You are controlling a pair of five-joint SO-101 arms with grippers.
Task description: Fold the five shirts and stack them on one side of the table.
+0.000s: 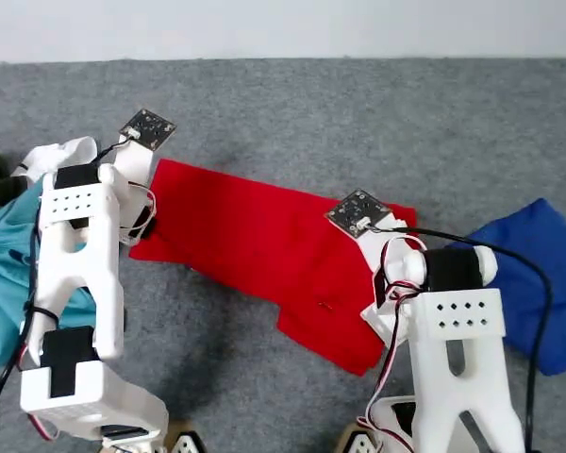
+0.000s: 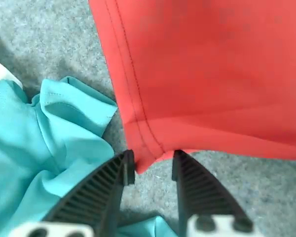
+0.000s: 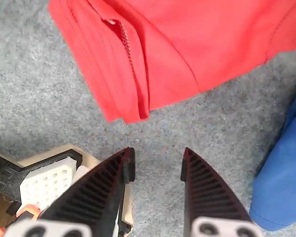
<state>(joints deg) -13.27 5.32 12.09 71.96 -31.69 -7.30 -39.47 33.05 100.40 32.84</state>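
Table [image 1: 292,104] is wearing a grey, carpet-like covering with a fine speckled nap. It is running across the whole high view and showing again as the ground in both wrist views. A pale band [image 1: 283,28], off-white and plain, is running straight along the far edge; cannot tell if it is wall or floor. Light is falling soft and even, leaving only weak, blurred shadows on the grey toward the near side. A tan board [image 3: 49,154] is peeking in against the grey in the right wrist view.
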